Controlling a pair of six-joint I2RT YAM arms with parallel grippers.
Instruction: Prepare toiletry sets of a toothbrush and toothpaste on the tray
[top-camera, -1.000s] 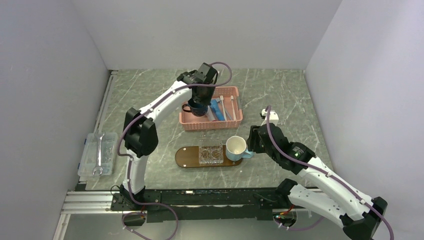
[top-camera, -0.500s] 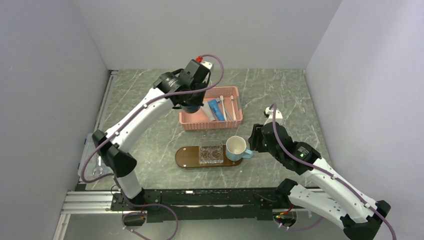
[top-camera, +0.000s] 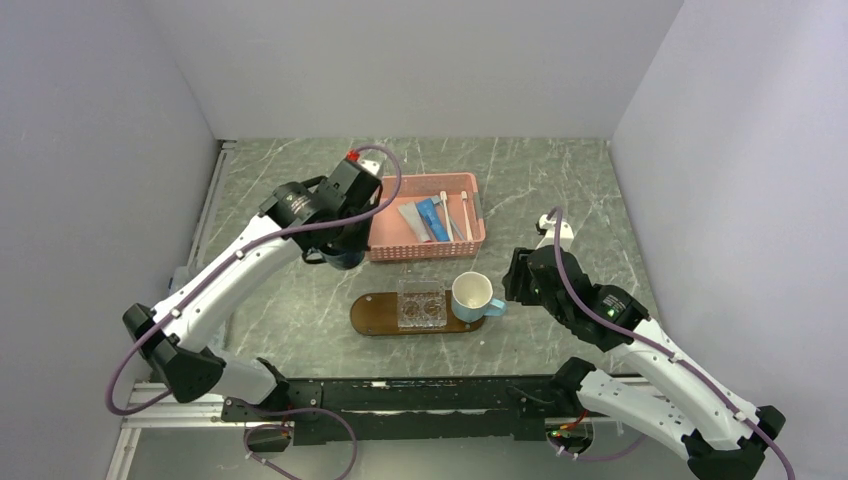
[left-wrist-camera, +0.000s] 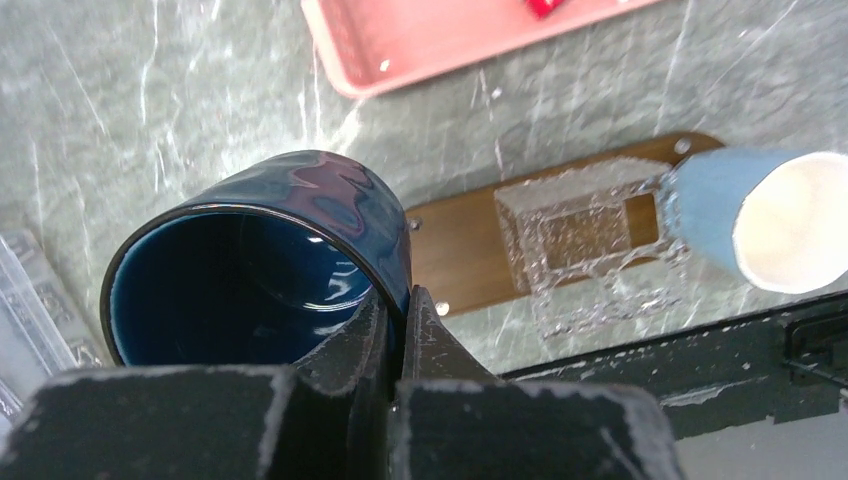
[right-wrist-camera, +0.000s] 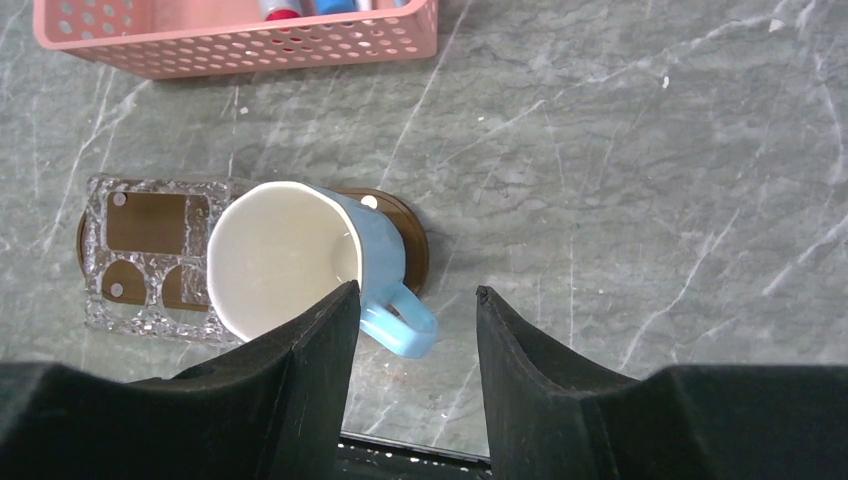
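Observation:
My left gripper (left-wrist-camera: 400, 305) is shut on the rim of a dark-blue mug (left-wrist-camera: 260, 250), one finger inside and one outside. It holds the mug (top-camera: 338, 261) above the table, left of the pink basket (top-camera: 380, 245). Two white toothbrushes (top-camera: 447, 213) and a blue toothpaste (top-camera: 432, 218) lie in that basket. The dark-brown tray (top-camera: 372, 315) carries a clear square dish (top-camera: 421, 305) and a light-blue mug (top-camera: 470, 296). My right gripper (right-wrist-camera: 415, 292) stands open just right of that mug (right-wrist-camera: 290, 255), and the mug's handle (right-wrist-camera: 400, 328) shows between its fingers, untouched.
A clear plastic box (left-wrist-camera: 25, 300) sits at the table's left edge, partly under my left arm. Grey walls close in the table on three sides. A black rail (top-camera: 400, 395) runs along the near edge.
My left arm has swung out of the basket to the left and nearer, carrying the dark-blue mug. The right arm has hardly moved.

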